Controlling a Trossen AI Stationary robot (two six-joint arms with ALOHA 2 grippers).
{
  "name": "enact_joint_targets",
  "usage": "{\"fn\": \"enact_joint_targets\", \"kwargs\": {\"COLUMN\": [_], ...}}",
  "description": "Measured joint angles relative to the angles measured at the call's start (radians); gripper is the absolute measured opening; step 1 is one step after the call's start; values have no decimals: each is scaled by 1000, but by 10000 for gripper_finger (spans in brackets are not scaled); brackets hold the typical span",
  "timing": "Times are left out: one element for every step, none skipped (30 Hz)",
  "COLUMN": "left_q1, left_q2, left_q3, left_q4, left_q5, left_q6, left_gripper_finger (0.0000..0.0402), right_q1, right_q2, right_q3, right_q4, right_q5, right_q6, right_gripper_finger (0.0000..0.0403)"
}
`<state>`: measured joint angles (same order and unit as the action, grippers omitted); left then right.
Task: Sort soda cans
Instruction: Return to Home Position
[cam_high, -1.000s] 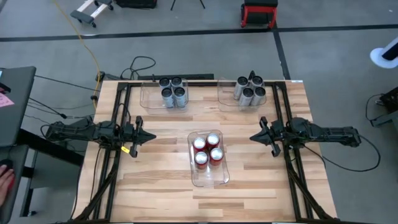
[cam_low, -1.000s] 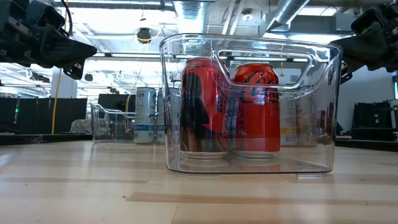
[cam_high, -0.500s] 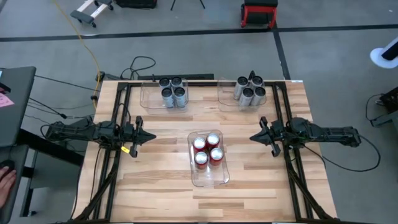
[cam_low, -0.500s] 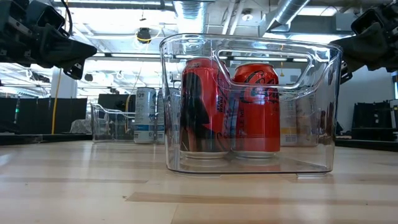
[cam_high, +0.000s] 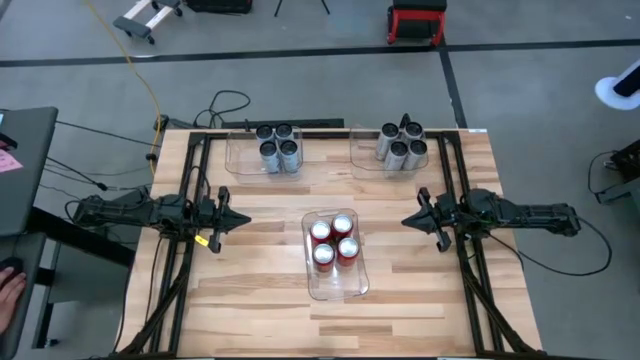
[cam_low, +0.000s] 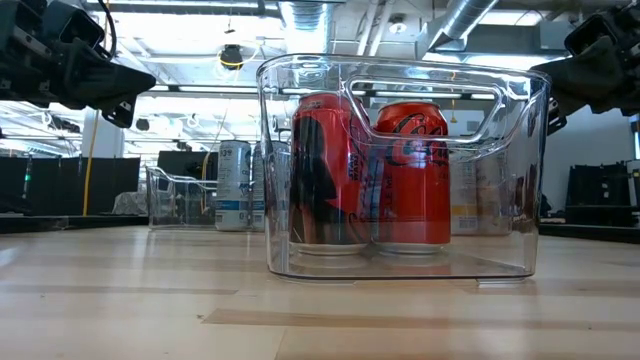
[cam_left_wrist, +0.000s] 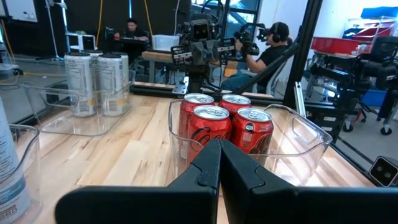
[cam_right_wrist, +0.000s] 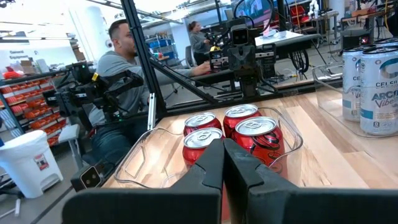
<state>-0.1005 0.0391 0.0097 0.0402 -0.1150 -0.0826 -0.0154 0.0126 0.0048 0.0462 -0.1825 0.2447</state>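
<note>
From above, the wooden counter (cam_high: 250, 300) carries three clear bins. The middle bin (cam_high: 340, 285) holds four red cans (cam_high: 333, 240). The far-left bin (cam_high: 240, 155) holds four dark-topped cans (cam_high: 277, 148), and the far-right bin (cam_high: 362, 150) holds four silver cans (cam_high: 402, 145). The left gripper (cam_high: 243, 219) and the right gripper (cam_high: 407, 220) hang at opposite sides, pointing inward, well apart from the middle bin. At counter level, the red cans (cam_low: 412, 175) stand upright inside the middle bin (cam_low: 400, 70), with both arms high at the edges. Past the left wrist, that arm's fingers (cam_left_wrist: 208, 168) are pressed together on nothing, aimed at the red cans (cam_left_wrist: 214, 124). Past the right wrist, its fingers (cam_right_wrist: 211, 165) are likewise closed and empty, the red cans (cam_right_wrist: 239, 134) are ahead, and a seated person (cam_right_wrist: 118, 81) is beyond the counter.
</note>
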Motion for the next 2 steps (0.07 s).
{"fn": "enact_joint_targets", "kwargs": {"left_q1": [0, 0], "left_q2": [0, 0], "left_q3": [0, 0], "left_q4": [0, 0], "left_q5": [0, 0], "left_q6": [0, 0], "left_gripper_finger": [1, 1], "right_q1": [0, 0], "right_q2": [0, 0], "right_q3": [0, 0], "right_q4": [0, 0], "right_q5": [0, 0], "right_q6": [0, 0], "right_gripper_finger": [24, 24]}}
